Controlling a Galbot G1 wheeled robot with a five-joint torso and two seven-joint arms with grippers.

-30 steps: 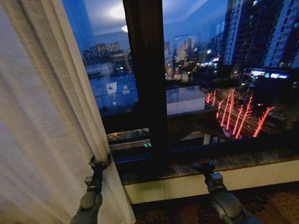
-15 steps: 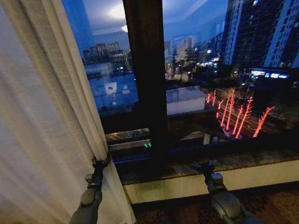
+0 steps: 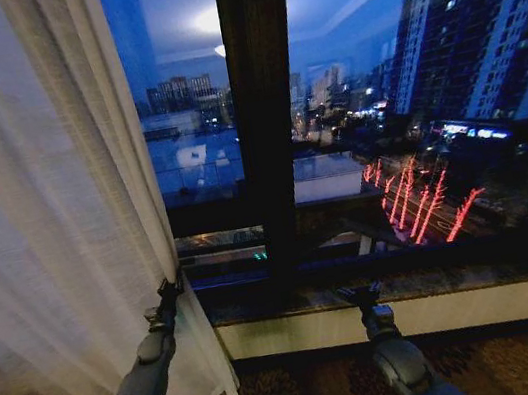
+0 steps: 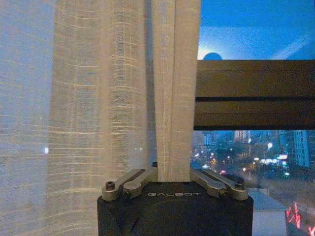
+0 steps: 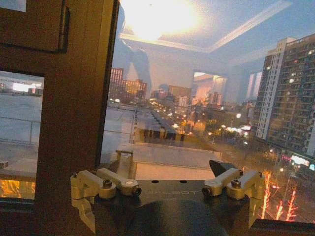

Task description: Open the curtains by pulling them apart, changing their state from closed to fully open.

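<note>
The left gripper (image 3: 168,292), fingers clenched on the sheer curtain (image 3: 44,214) edge, holds it at the window's left; the right gripper (image 3: 361,294), fingers released, waits at the sill (image 3: 410,284). Glass (image 3: 412,112) largely bared, opening seems nearly done.

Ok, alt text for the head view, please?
The left gripper pinches the edge of the sheer curtain, drawn to the left of a dark night window. The right gripper hangs idle by the sill.
</note>
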